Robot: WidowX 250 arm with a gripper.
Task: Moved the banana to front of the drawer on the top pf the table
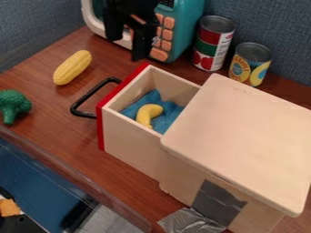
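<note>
One curved yellow plastic banana (pixel 145 115) lies in the red-fronted wooden drawer (pixel 130 148), presumably left open for access, while my black gripper (pixel 127 47) hangs wide at upper left.

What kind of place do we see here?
Probably a robot test table set up as a play kitchen: a toy microwave, food cans such as the red one, and toy broccoli.

The banana (pixel 147 115) lies on cloth (pixel 173 112) in the drawer (pixel 130 145), which juts leftward from the cabinet (pixel 243 136); left of the drawer lies the corn (pixel 72 68); farther left, nearer the camera, is the broccoli (pixel 13 104); behind the drawer stands the microwave (pixel 191 25), two cans (pixel 213 43) to its right.
</note>
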